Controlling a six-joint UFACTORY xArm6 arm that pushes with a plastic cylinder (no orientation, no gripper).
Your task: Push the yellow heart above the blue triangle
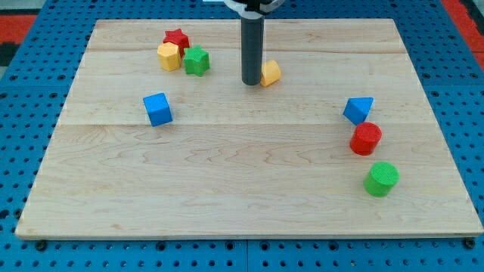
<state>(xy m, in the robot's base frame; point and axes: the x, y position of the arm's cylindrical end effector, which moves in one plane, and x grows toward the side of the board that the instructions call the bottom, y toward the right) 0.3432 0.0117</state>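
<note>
Nearest the camera lies the bottom edge of the counter (249, 227), a pale wooden board and the largest item in view. Next in size is the dark rod, standing upright near the view's top centre; its tip (251, 81) rests on the board. The arm carries no jawed end effector, so nothing opens, closes or holds; the tip only pushes.

Blocks follow. A green cylinder (381, 179) sits at the view's lower right, a red cylinder (366, 139) just above it, and the blue triangle (358, 110) above that, close to the red one. A blue cube (158, 109) lies at the view's left. At the top left cluster a green star (197, 60), a yellow hexagon (169, 57) and a red star (176, 38).

The yellow heart (270, 73) sits immediately to the right of the tip, apparently touching it, well apart from the blue triangle.

Assessment: the heart appears light, rigid and free-sliding on smooth wood. It cannot be gripped; contact belongs on its left flank, centred, since an off-centre push would likely spin it away.
</note>
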